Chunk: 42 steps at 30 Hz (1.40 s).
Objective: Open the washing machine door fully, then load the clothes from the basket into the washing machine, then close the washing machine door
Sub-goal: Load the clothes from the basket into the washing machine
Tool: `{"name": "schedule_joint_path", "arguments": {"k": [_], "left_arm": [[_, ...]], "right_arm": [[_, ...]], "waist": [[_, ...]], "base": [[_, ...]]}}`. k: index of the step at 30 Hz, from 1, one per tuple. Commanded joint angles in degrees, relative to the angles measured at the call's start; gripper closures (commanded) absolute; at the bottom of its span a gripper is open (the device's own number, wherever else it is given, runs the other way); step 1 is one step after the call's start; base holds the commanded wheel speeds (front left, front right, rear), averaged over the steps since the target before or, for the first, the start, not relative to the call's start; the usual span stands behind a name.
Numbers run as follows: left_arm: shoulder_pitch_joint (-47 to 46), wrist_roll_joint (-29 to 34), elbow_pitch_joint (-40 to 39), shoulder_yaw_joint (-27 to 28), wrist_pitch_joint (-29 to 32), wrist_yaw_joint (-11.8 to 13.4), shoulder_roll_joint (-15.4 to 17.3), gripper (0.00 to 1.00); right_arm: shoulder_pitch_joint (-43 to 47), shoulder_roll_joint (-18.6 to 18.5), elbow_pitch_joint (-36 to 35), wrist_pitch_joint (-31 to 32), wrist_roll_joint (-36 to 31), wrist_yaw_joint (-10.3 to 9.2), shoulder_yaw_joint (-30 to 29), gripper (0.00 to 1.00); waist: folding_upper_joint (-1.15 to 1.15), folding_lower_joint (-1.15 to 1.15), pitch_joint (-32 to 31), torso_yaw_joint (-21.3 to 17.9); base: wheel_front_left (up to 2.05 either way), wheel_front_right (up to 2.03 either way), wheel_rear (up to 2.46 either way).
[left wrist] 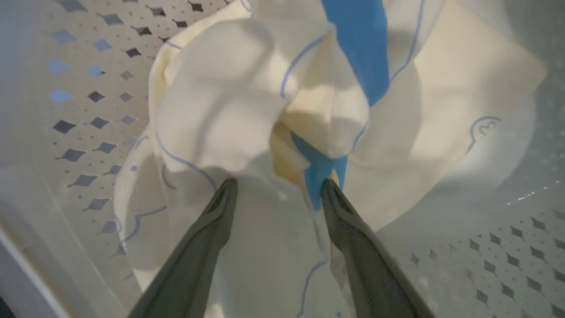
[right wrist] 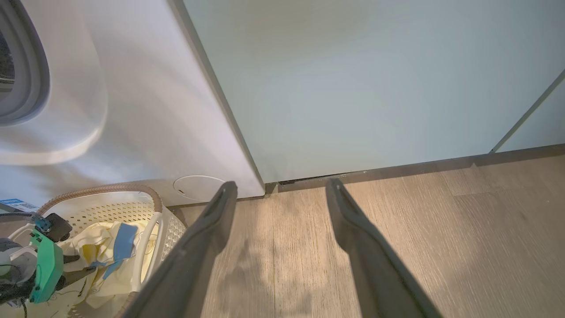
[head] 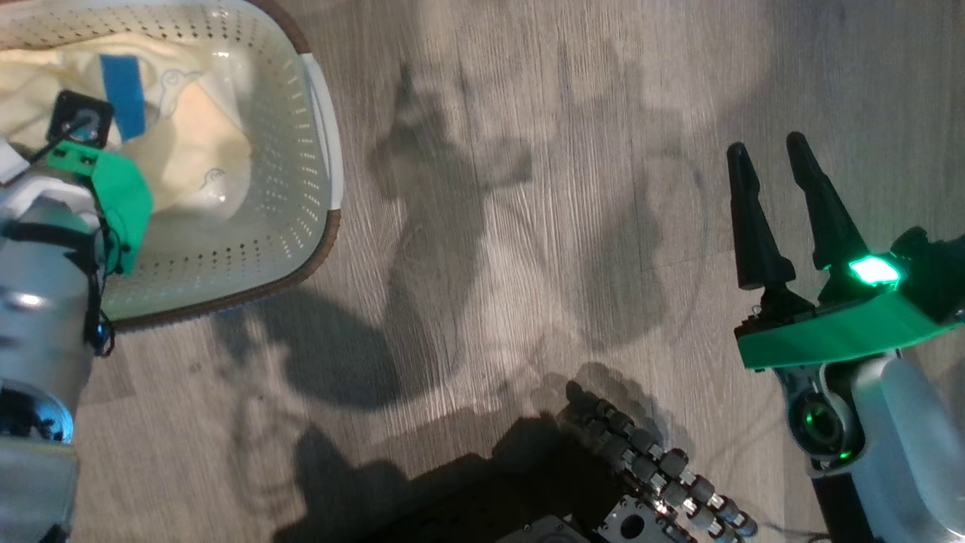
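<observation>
You're on the loading step: your left gripper point(left wrist: 278, 187), jaws spread wide, noses into the clothes point(left wrist: 247, 101) in the basket point(head: 317, 188) (nothing pinched yet). Next, I'd close on a fold and lift. Your right gripper point(head: 765, 143) hangs wide, empty.

- The head view looks steeply down on the floor point(head: 528, 188), with the basket point(head: 298, 196) at its far left and the right pincer point(head: 766, 143) on its right.
- The left wrist view sits inside the basket, very close to the clothes point(left wrist: 229, 110), looking along the left pincer point(left wrist: 279, 182).
- The right wrist view looks low across the floor at the washing machine point(right wrist: 132, 110) and the cabinet point(right wrist: 353, 88).
- All three views share the basket and the clothes.
</observation>
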Motion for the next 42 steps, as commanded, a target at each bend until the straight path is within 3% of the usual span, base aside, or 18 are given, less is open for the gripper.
{"name": "schedule_joint_path", "arguments": {"k": [1,8,12,21,31,42], "left_arm": [[-0.4,0.5,-0.6,0.3,0.4,0.8,2.5,0.0],[-2.4,0.2,-0.5,-0.6,0.6,1.4,2.7,0.02],[-3.1,-0.7,-0.5,-0.5,-0.4,0.7,2.9,1.0],[-3.1,-3.0,-0.5,0.0,-4.4,-1.5,3.4,1.0],[-0.1,-8.0,-0.5,2.3,-12.0,-5.0,-1.7,1.0],[6.9,-14.4,-0.5,5.4,-19.6,-9.1,-7.9,1.0]], "right_arm": [[0.8,-0.3,-1.5,-0.5,0.5,0.26,0.8,0.0],[0.5,-0.3,-1.5,-0.5,0.5,0.26,0.8,0.0],[0.2,-0.3,-1.5,-0.5,0.6,0.26,0.8,0.0],[-0.4,-0.3,-0.9,-0.5,1.1,0.26,1.4,0.0],[0.5,-0.3,-0.2,-0.5,0.0,0.26,0.3,0.0],[4.1,-0.4,1.4,-0.5,-3.0,0.26,-2.3,0.0]], "waist": [[0.0,-0.01,0.8,-0.2],[0.0,-0.01,2.3,0.4],[0.0,-0.01,2.7,0.4],[0.0,-0.01,1.9,-0.1],[0.0,-0.01,-4.5,2.9],[0.0,-0.01,-16.5,7.8]], "base": [[0.0,0.0,0.0],[0.0,0.0,0.0],[0.0,0.0,0.0],[0.0,0.0,0.0],[0.0,0.0,0.0],[0.0,0.0,0.0]]}}
